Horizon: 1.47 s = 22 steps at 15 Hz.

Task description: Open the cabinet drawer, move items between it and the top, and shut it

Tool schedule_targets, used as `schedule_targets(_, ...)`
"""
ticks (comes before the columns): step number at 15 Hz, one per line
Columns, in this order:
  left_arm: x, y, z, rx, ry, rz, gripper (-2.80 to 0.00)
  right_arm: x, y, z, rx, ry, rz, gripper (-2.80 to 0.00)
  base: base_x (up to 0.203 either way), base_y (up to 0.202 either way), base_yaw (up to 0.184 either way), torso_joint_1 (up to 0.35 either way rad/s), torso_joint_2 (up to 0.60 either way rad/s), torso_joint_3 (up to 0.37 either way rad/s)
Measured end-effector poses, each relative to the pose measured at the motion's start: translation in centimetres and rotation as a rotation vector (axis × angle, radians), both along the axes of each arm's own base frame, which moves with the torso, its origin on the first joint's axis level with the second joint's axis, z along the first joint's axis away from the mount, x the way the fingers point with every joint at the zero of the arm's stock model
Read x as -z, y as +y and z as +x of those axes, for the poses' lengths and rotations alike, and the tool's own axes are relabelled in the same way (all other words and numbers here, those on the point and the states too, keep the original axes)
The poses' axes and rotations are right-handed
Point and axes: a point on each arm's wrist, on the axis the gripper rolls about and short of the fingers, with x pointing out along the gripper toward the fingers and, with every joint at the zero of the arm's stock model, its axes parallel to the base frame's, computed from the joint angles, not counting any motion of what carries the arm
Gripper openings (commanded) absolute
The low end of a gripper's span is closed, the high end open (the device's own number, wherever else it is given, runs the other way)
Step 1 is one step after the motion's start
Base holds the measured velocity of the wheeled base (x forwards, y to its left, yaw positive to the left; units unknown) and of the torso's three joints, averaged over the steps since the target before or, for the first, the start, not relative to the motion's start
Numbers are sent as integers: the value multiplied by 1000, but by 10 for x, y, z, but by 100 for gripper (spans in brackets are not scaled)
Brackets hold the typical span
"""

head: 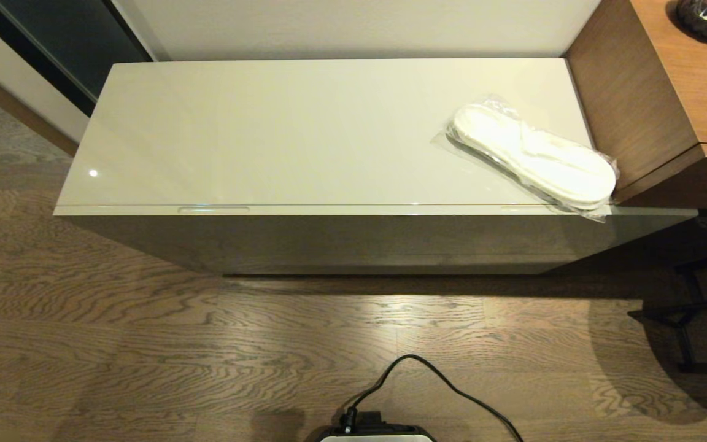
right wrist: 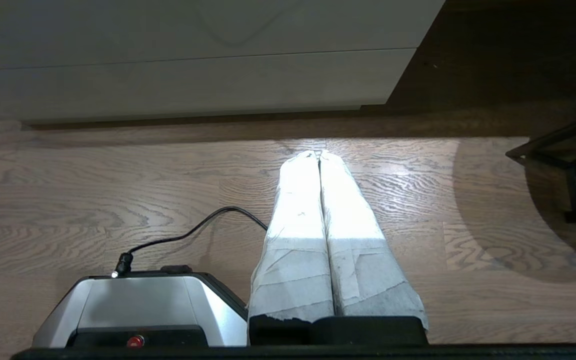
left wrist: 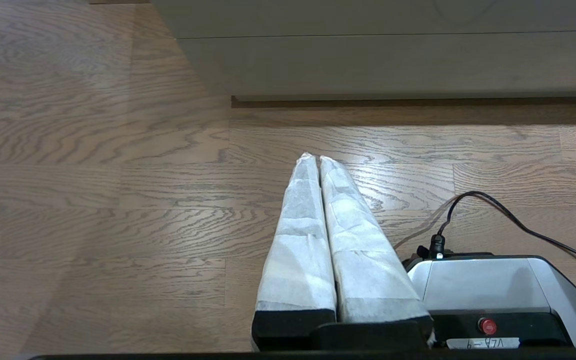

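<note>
Drawer (head: 353, 210) shut, long axis running left-right, slippers (head: 534, 155) on top (head: 267, 129) at its right end; both grippers (left wrist: 316, 159) (right wrist: 319, 153) closed empty, high over floor, right arm nearer.

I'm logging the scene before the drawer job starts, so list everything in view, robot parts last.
cabinet top: one, glossy cream-beige, centre of the head view.
cabinet drawer: one, beige, shut, along the cabinet's front edge.
slot handle: one clearly seen, beige, left part of the drawer's front edge.
slippers: one pack, white in clear plastic, on the top's right end, overhanging the front edge.
wooden unit: one, brown, right of the cabinet.
dark vase: one, on the wooden unit.
floor: wood-grain brown.
black frame: one, on the floor at right.
robot base: one, silver-black, with a black cable.
left claw: white-wrapped, shut, above the floor.
right claw: white-wrapped, shut, above the floor.
</note>
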Motion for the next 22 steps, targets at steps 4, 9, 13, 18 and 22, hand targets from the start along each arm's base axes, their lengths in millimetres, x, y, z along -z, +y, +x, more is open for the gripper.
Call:
schedule_targets(4, 0, 0, 0, 0, 0, 0, -280, 0, 0, 0, 0, 0, 0, -280, 0, 0, 0, 0, 0, 0)
schedule_targets(9, 0, 0, 0, 0, 0, 0, -280, 0, 0, 0, 0, 0, 0, -280, 0, 0, 0, 0, 0, 0)
schedule_targets(13, 0, 0, 0, 0, 0, 0, -280, 0, 0, 0, 1, 0, 0, -280, 0, 0, 0, 0, 0, 0)
schedule_targets(18, 0, 0, 0, 0, 0, 0, -280, 0, 0, 0, 0, 0, 0, -280, 0, 0, 0, 0, 0, 0)
schedule_targets(22, 0, 0, 0, 0, 0, 0, -280, 0, 0, 0, 0, 0, 0, -280, 0, 0, 0, 0, 0, 0)
